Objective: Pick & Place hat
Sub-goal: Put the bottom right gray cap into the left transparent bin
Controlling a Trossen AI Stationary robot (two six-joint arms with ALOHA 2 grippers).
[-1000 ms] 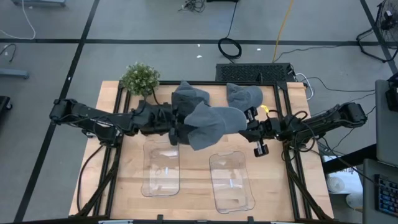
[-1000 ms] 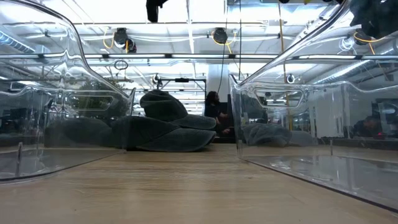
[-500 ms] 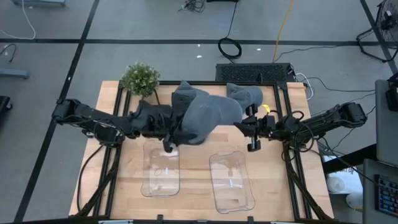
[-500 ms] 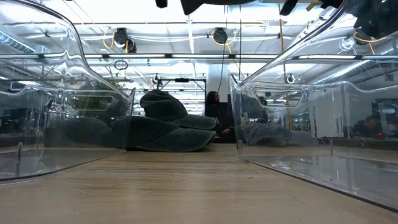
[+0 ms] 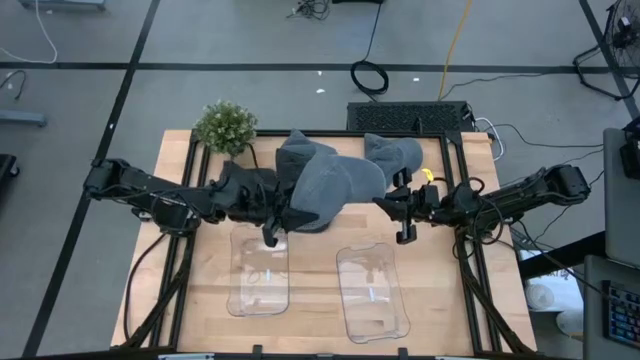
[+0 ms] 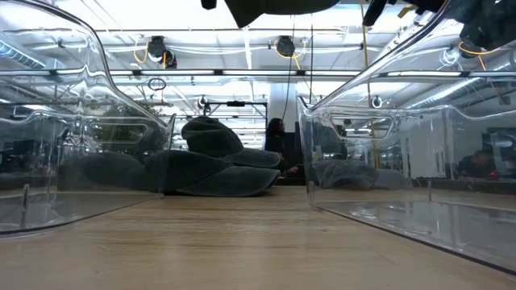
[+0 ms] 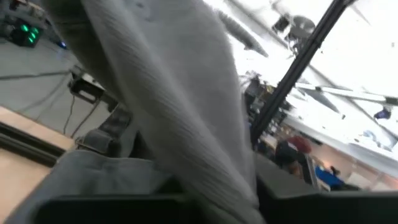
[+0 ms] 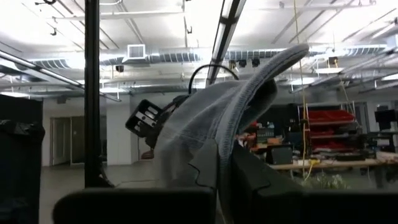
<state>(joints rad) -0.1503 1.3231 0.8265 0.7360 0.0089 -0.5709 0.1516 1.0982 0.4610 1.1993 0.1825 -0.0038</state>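
Note:
A grey knit hat (image 5: 335, 190) hangs above the table's middle, stretched between my two grippers. Its underside shows at the top of the low view (image 6: 278, 6). My left gripper (image 5: 283, 215) is shut on its left side, my right gripper (image 5: 385, 205) on its right side. At least three more grey hats lie at the table's far edge: two stacked behind the held hat, one (image 5: 392, 152) further right. In the low view one lies on top of another. My left gripper pinches the hat's ribbed left edge (image 7: 230, 180) between its two fingers, coming in about level from the table's left. The cloth rises away from the fingers, clear of the table. My right gripper pinches the hat's right edge (image 8: 214, 155) between its two fingers, from the table's right and tilted slightly upward. The hat stands up in front of the fingers in loose folds, lifted clear.
Two clear plastic bins stand on the near half of the table, one (image 5: 260, 272) under my left gripper and one (image 5: 372, 290) to its right. A small green plant (image 5: 225, 126) stands at the far left corner. Black frame rails run along the table's sides.
The hat hung from my right gripper and drooped toward the near edge. It has swung up and toward the table's left, and its left edge now sits in my left gripper. My right gripper has turned at the wrist.

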